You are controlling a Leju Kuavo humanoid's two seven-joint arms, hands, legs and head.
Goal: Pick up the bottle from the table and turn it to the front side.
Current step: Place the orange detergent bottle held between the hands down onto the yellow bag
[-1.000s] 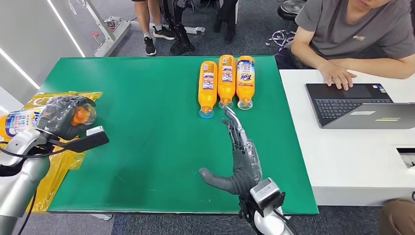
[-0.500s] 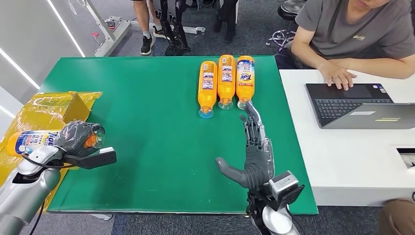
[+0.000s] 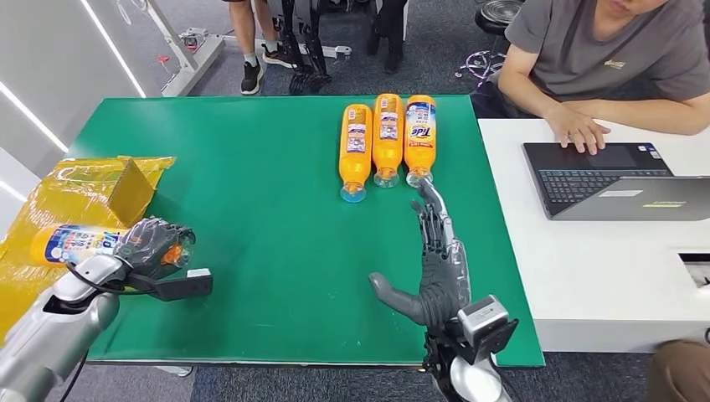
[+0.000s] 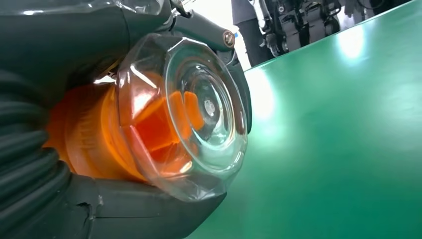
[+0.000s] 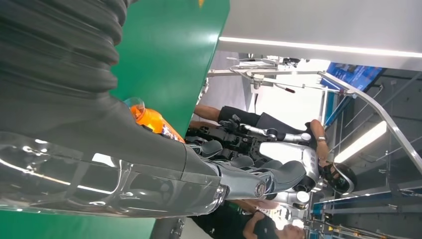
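Glossy orange plastic bottle (image 3: pixel 75 244) with clear cap; smooth matt green table (image 3: pixel 268 218).

The left hand (image 3: pixel 152 244) covers the neck of its bottle (image 3: pixel 79 244). At 1 o'clock, the seated person (image 3: pixel 603 59) is cut off by the top edge, and most print on the three lying bottles (image 3: pixel 387 138) is too small to read.

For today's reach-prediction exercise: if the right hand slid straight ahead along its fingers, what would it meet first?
Probably nothing on the table; the right hand points its fingertips upward, high above it.
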